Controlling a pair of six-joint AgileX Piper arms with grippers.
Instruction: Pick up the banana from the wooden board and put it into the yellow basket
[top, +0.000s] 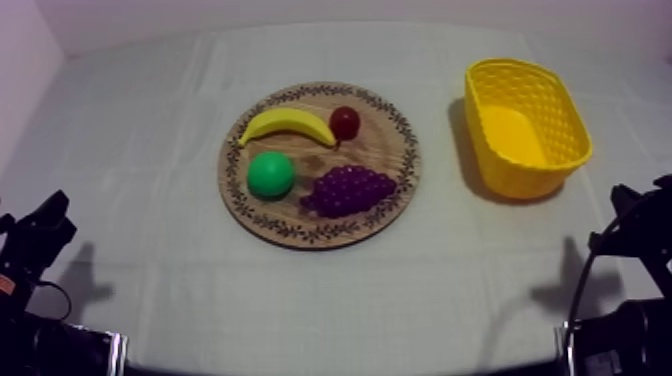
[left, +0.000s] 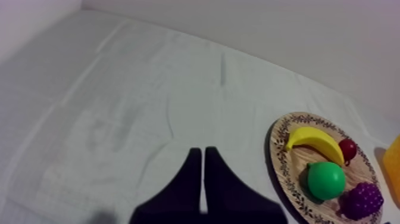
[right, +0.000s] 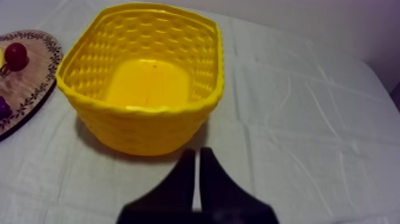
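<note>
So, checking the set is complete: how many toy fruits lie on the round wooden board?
4, on the wooden board: curved yellow banana at the far side, small red fruit by its right end, round green fruit nearer, purple bunch of grapes beside that. None seems hidden.

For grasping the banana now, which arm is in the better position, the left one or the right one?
Probably the left. On the wooden board the banana lies at the left, nearer the left claw. The right claw faces the yellow basket, which stands in its way. Both claws are shut.
</note>
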